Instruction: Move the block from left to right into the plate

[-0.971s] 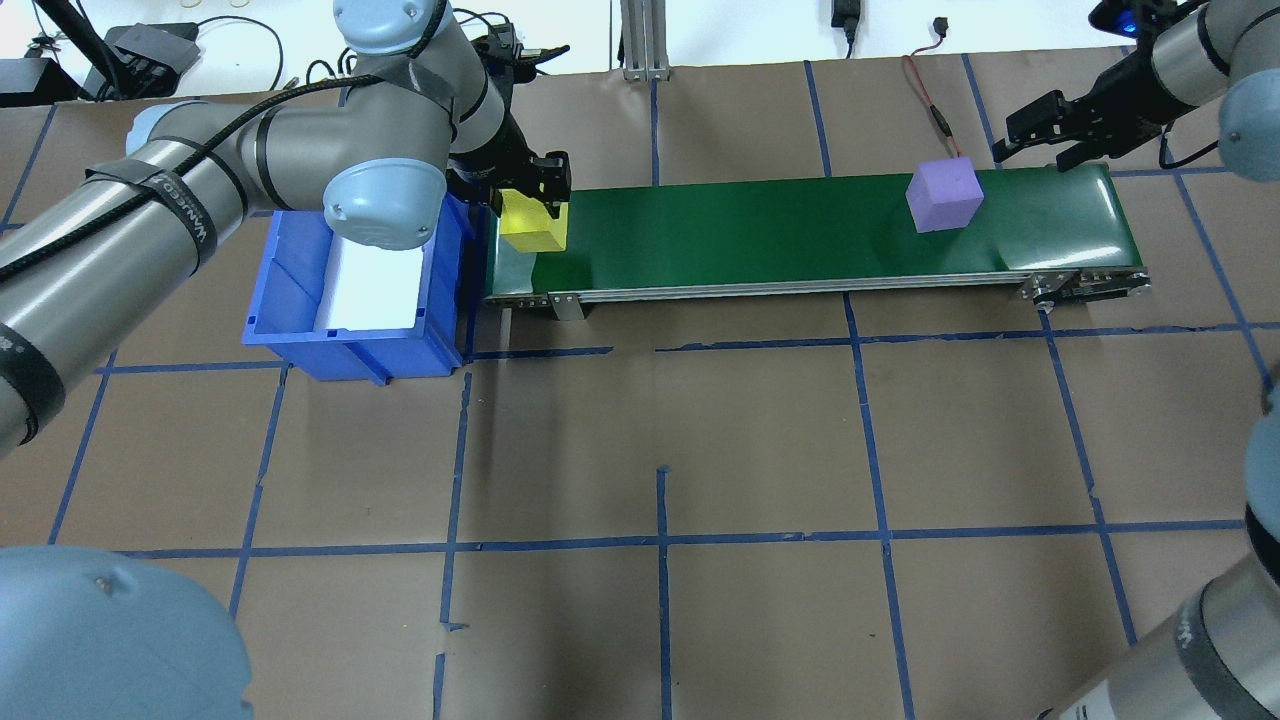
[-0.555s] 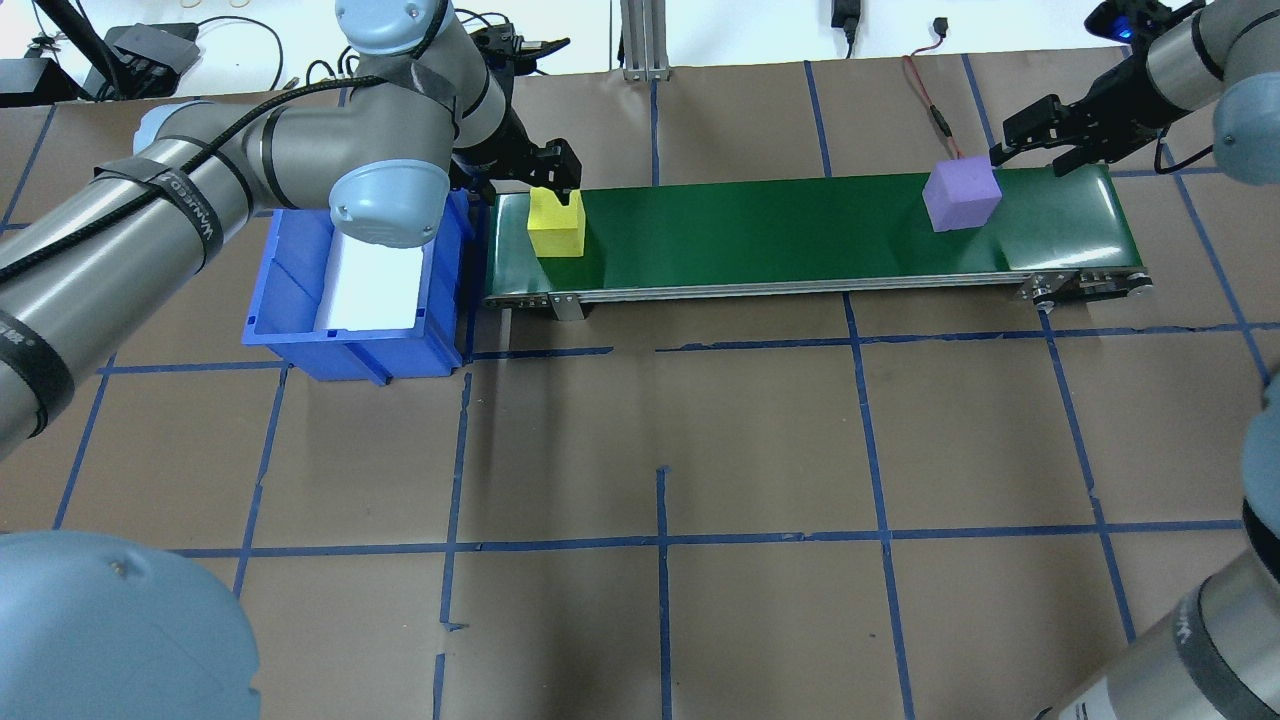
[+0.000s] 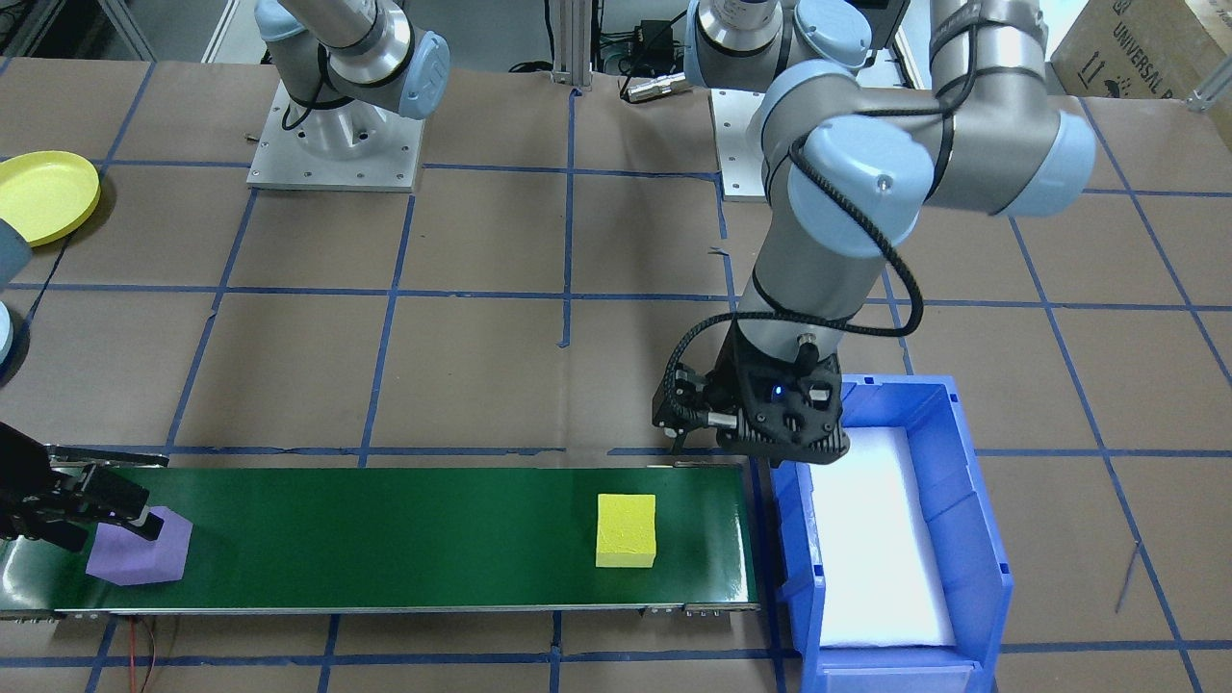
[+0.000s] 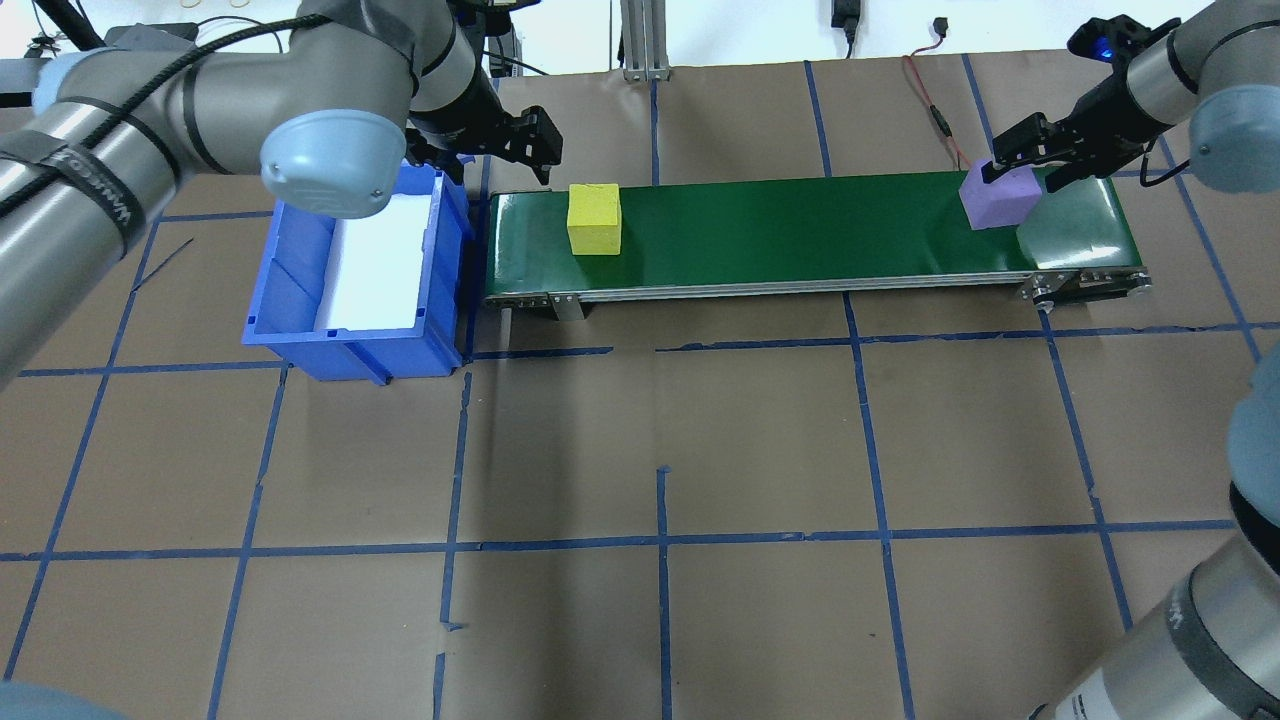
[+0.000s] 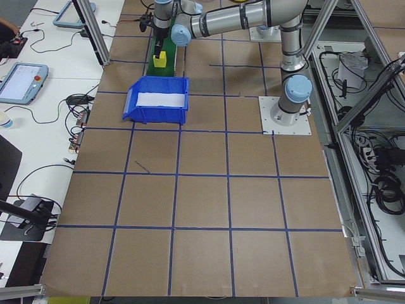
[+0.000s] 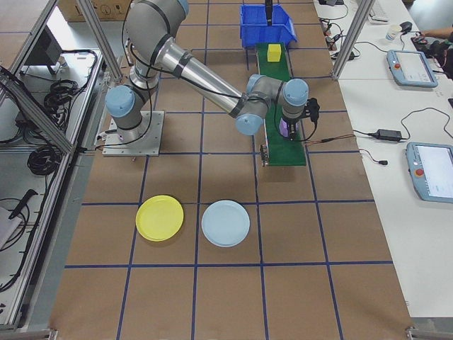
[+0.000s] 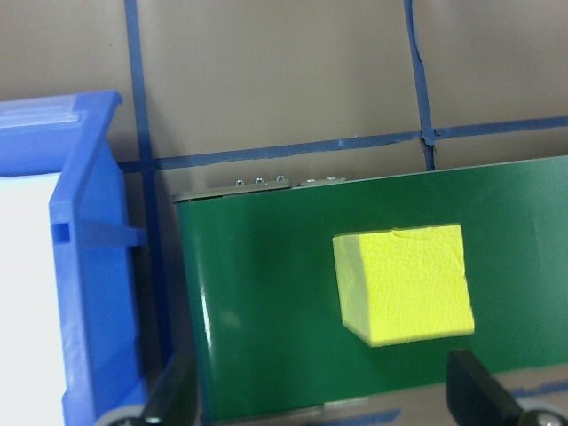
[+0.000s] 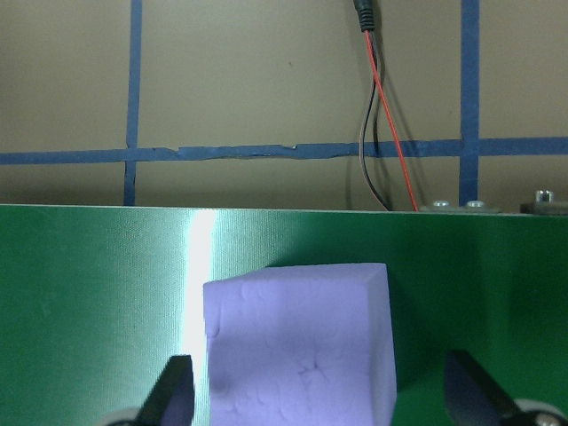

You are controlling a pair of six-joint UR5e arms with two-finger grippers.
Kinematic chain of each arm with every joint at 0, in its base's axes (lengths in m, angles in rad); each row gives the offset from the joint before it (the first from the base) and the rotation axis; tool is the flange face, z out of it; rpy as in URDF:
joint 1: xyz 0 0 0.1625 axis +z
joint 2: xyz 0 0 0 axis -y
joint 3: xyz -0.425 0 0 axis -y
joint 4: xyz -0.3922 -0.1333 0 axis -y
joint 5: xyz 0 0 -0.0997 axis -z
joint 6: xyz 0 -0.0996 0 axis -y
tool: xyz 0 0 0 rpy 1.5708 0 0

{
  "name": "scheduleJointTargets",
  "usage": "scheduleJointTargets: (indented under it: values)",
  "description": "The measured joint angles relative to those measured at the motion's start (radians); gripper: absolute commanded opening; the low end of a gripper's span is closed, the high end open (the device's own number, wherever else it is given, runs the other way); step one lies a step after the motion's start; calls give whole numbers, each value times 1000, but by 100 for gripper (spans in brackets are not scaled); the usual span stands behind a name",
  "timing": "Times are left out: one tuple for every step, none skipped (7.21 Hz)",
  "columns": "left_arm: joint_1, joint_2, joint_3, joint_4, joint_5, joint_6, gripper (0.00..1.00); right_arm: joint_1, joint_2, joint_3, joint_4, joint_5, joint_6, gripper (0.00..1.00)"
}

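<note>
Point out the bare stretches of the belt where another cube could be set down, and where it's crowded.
The green belt is bare along its whole middle, between the yellow cube and the purple cube. A short bare strip lies between the yellow cube and the blue bin. The purple cube's end is crowded: the right gripper hangs over that cube, fingers open.

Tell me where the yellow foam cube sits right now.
In the overhead view the yellow foam cube rests on the green conveyor belt near its left end, just right of the blue plastic bin, with the left gripper open above-left.
</note>
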Motion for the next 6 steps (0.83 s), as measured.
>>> scheduleJointTargets:
  values:
    - [7, 66, -1, -83, 7, 4, 100, 0, 5, -1, -4, -14, 0, 98]
    - [20, 121, -5, -153, 10, 6, 100, 0, 8, -3, -11, -41, -2, 86]
    - [38, 161, -16, -211, 16, 11, 100, 0, 12, -7, -18, -81, -3, 58]
    - [49, 185, -24, -250, 32, 24, 100, -1, 15, -8, -24, -123, -4, 40]
    - [53, 198, -27, -271, 49, 39, 100, -2, 13, -8, -29, -187, -6, 32]
    - [55, 204, -27, -299, 57, 45, 100, -3, 5, -8, -33, -258, -13, 31]
